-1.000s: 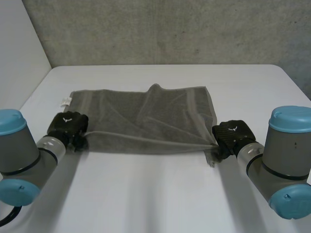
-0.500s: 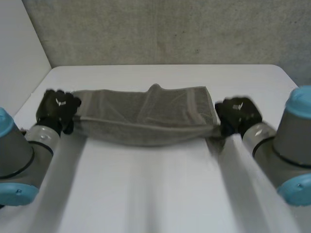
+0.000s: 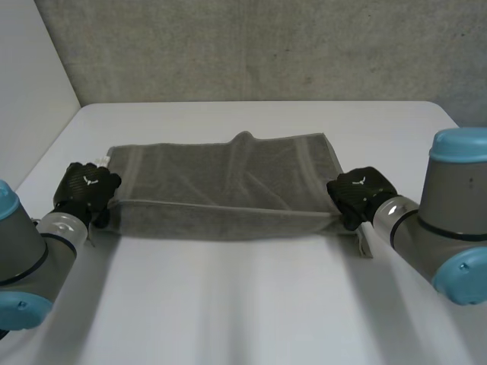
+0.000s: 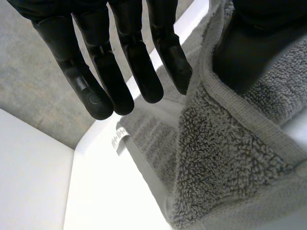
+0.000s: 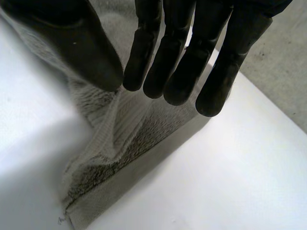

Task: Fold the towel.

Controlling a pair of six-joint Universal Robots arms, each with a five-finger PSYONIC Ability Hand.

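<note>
Towel (image 3: 221, 190) runs lengthwise from left hand (image 3: 87, 188) to right hand (image 3: 356, 194), both pinching corners; tag (image 4: 121, 140) past left fingertips, unreadable.

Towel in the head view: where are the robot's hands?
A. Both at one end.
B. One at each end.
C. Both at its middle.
B: the left hand is at one end of the towel, the right hand at the other end.
</note>
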